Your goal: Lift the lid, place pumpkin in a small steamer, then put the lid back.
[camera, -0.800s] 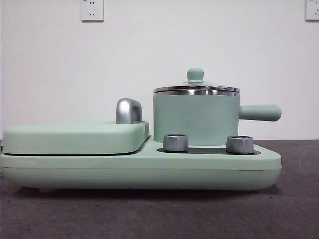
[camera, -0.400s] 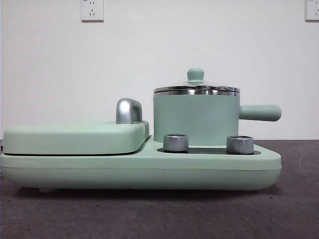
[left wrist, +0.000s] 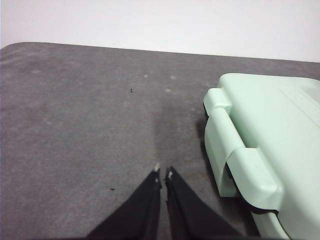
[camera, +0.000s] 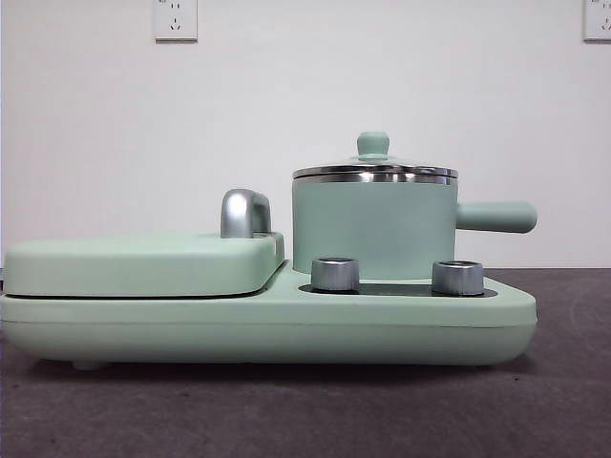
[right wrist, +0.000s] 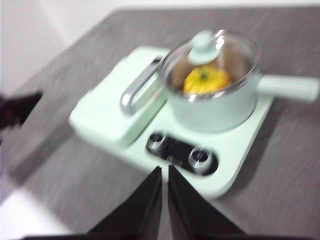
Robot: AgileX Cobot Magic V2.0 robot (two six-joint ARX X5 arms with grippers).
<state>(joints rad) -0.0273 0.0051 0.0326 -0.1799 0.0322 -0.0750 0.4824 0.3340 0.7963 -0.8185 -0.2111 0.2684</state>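
Since both arms hang clear of the appliance, the nearest things in the wrist views are the grippers themselves: the right gripper [right wrist: 164, 170] shows its jaws drawn together to a thin slit with nothing between them, poised above the table in front of the appliance, and the left gripper [left wrist: 163, 171] is likewise closed to a hairline and empty, over bare table [left wrist: 90, 125] just beside the end of the flat cover [left wrist: 270, 130]. Further on, across the two steel dials [camera: 335, 273] set in the mint-green base [camera: 267, 329], stands the small steamer [camera: 372, 229] with its straight handle pointing away from the flat cover. The lid [camera: 374, 170] sits level on the pot's steel rim, its knob uppermost. Through the glass, in the blurred right wrist view, the pumpkin [right wrist: 206, 80] can be seen lying inside the pot, so by these pictures the task looks finished or nearly so. Should the lid need lifting again, the small knob is the only sensible hold; the glass dome and polished rim look smooth and slippery, and the glass is breakable, so it would want a square pinch and a straight lift. The pumpkin appears glossy and rounded and would likely squirm under narrow jaws unless gripped across its middle. Behind all stands the plain white wall [camera: 305, 95].
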